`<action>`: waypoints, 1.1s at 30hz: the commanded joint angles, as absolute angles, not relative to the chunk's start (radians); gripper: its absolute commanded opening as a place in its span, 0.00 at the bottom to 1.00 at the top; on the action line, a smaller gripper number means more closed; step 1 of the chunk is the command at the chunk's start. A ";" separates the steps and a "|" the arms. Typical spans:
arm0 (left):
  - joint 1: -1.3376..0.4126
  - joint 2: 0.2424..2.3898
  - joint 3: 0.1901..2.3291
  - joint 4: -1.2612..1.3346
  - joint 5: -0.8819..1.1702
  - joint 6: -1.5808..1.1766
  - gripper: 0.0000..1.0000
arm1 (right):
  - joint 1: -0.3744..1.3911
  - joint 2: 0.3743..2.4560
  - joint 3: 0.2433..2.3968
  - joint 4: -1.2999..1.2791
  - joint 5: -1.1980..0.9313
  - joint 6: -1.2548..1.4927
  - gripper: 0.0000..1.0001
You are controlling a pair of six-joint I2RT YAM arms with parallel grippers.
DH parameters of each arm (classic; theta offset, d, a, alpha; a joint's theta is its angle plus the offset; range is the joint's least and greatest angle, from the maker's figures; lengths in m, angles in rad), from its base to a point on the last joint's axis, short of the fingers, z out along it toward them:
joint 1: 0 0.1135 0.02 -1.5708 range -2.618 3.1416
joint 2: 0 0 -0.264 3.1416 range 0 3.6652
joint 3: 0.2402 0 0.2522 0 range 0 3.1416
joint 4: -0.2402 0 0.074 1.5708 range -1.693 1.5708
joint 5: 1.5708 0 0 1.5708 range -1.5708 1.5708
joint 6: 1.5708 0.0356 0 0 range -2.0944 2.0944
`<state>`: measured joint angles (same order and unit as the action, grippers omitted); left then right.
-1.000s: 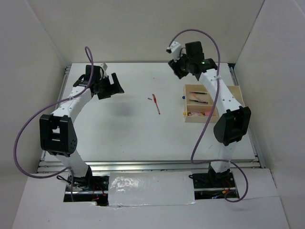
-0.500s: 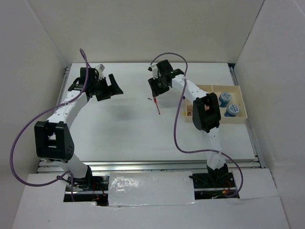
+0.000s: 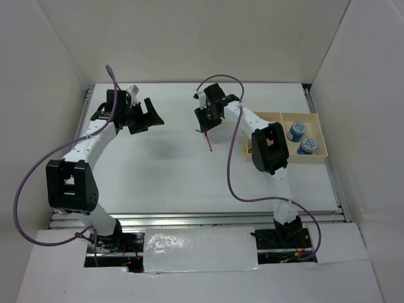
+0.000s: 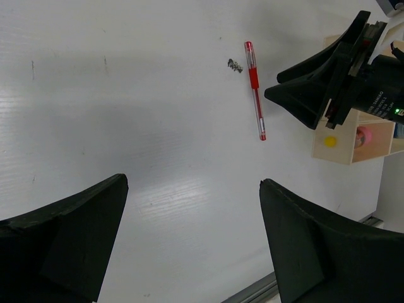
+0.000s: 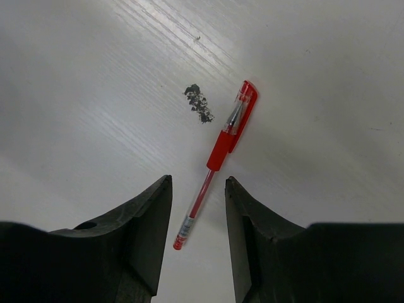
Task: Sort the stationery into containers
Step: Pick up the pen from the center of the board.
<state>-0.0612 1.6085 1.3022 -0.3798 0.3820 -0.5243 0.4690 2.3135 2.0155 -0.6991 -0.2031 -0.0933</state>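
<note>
A red pen (image 5: 218, 156) lies flat on the white table; it also shows in the top view (image 3: 209, 142) and the left wrist view (image 4: 255, 88). My right gripper (image 3: 203, 128) hangs over it, open, with the pen's lower end between the two black fingers (image 5: 140, 221) in the right wrist view. The tan wooden tray (image 3: 315, 156) stands at the right with two blue-and-white rolls (image 3: 296, 131) in its far compartments. A pink item (image 4: 362, 136) shows in a tray cell. My left gripper (image 3: 153, 113) is open and empty at the far left.
A small dark smudge (image 5: 199, 103) marks the table beside the pen's cap. A yellow dot (image 4: 329, 141) sits on the tray's near wall. White walls close the table at the back and sides. The right arm's black link (image 3: 270, 149) covers part of the tray.
My right arm swung from over the tray to the left and now hangs over the red pen. The tray's right cells with the two rolls came into view. The left arm barely shifted.
</note>
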 commanded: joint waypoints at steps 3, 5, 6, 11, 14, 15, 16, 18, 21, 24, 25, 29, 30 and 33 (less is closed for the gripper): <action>-0.060 1.623 1.302 -0.348 0.403 -0.535 0.97 | 0.476 2.330 2.002 -0.712 -0.224 -0.090 0.45; -0.060 1.623 1.301 -0.345 0.403 -0.534 0.97 | 0.476 2.336 1.993 -0.719 -0.224 -0.089 0.45; -0.060 1.623 1.301 -0.344 0.403 -0.535 0.97 | 0.477 2.338 1.987 -0.719 -0.224 -0.090 0.45; -0.058 1.628 1.293 -0.336 0.413 -0.538 0.97 | 0.472 2.348 1.953 -0.732 -0.216 -0.095 0.43; -0.057 1.628 1.286 -0.331 0.413 -0.538 0.97 | 0.466 2.355 1.942 -0.730 -0.209 -0.097 0.41; -0.055 1.628 1.285 -0.333 0.413 -0.538 0.97 | 0.466 2.356 1.944 -0.729 -0.201 -0.095 0.39; -0.055 1.628 1.285 -0.333 0.414 -0.538 0.97 | 0.466 2.356 1.944 -0.729 -0.199 -0.095 0.38; -0.055 1.626 1.284 -0.333 0.416 -0.538 0.97 | 0.477 2.361 1.947 -0.732 -0.174 -0.101 0.36; -0.054 1.623 1.284 -0.333 0.414 -0.540 0.96 | 0.486 2.370 1.965 -0.750 -0.141 -0.101 0.35; -0.055 1.620 1.281 -0.331 0.414 -0.541 0.96 | 0.495 2.368 1.965 -0.756 -0.126 -0.103 0.32; -0.055 1.623 1.281 -0.331 0.416 -0.541 0.96 | 0.495 2.370 1.968 -0.761 -0.118 -0.103 0.30; -0.055 1.623 1.279 -0.333 0.413 -0.540 0.96 | 0.518 2.384 1.993 -0.811 -0.066 -0.113 0.28; -0.055 1.623 1.279 -0.334 0.410 -0.540 0.96 | 0.523 2.385 2.002 -0.821 -0.058 -0.115 0.28; -0.055 1.628 1.281 -0.336 0.420 -0.545 0.96 | 0.531 2.388 2.002 -0.836 -0.046 -0.123 0.25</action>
<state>-0.0612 1.6211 1.2881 -0.3637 0.3962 -0.5304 0.5117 2.3592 1.9778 -0.7643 -0.0818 -0.1097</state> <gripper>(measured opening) 0.960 0.259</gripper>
